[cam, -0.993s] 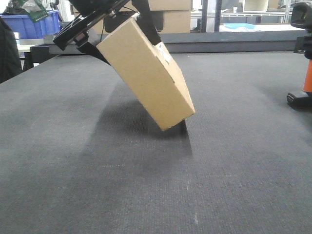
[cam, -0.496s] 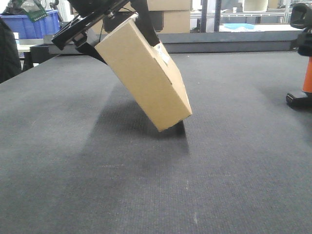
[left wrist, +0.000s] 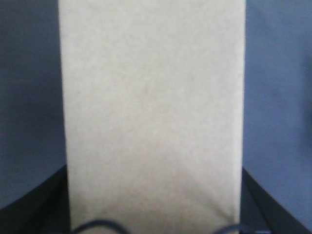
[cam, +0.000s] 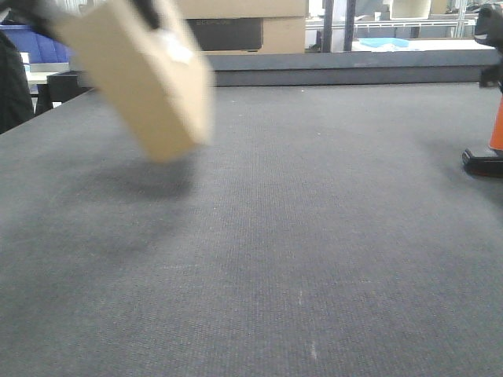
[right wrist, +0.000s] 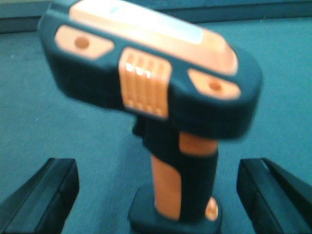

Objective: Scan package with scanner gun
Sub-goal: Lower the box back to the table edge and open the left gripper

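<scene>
One grey surface (cam: 314, 259) seen. One tan package (cam: 137, 78) held tilted above surface by left pincer (left wrist: 153, 226), far left. One orange scanner gun (right wrist: 165, 122) stood upright between wide-apart right pincer (right wrist: 156, 187) fingers, untouched.

The box (cam: 134, 78) is plain tan cardboard with a small white label (cam: 177, 53) on its side; in the left wrist view it fills the middle as a pale, unmarked beige face. The scanner (right wrist: 161, 112) has a black head with orange panels, a ribbed orange button and a pale top strip, an orange handle and a black base. The counter (cam: 299, 259) is dark grey with a fine woven texture. Beyond its far left corner sits a blue bin (cam: 31, 43).
</scene>
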